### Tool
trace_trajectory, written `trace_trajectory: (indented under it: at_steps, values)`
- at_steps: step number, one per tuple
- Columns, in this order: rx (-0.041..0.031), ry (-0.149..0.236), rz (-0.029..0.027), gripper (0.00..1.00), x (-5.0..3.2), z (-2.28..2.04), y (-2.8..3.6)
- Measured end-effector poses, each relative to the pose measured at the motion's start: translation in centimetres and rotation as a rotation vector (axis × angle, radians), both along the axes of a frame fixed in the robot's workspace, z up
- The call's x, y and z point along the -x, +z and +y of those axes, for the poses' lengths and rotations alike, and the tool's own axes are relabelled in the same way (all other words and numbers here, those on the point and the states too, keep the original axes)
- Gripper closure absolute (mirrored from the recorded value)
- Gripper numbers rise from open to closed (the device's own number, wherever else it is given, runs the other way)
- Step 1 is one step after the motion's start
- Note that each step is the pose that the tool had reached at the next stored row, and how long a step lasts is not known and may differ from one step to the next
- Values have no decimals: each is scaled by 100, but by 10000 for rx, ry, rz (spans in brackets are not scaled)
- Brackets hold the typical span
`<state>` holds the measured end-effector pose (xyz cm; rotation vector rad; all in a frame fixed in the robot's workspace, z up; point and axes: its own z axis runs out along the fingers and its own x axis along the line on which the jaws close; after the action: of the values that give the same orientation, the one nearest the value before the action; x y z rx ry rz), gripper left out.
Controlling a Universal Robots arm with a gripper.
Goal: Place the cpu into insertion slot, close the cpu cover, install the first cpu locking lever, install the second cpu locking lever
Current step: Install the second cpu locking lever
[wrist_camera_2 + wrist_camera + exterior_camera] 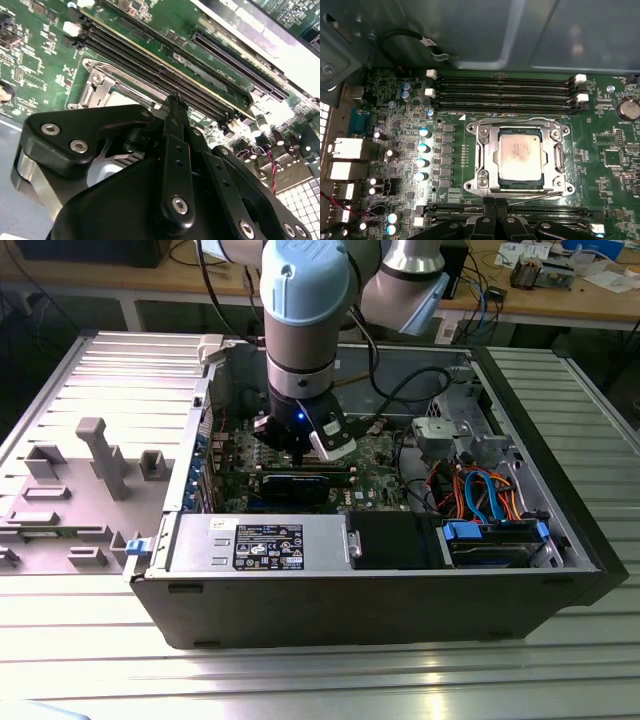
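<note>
Pictured: silvery-grey cpu (520, 156) within shiny silver cpu cover (486, 150), amid green circuit board (605, 150); black tool (495, 216); pale-blue arm joint (303, 290); grey ribbed worktop (400, 680).

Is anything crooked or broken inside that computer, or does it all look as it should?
Nothing stands out. In the first wrist view the cpu sits square and flat in the insertion slot, with the cpu cover lying flat around it. The tool sits at the socket's edge, beside the memory slots.
</note>
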<state>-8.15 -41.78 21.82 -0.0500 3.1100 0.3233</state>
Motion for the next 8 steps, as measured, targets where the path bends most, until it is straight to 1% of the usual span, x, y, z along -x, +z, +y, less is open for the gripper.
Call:
trace_trajectory:
  at_steps: [4,8]
  values:
    - [1,0,1,89,35,-1,-10]
    - [0,0,1,89,63,0,-47]
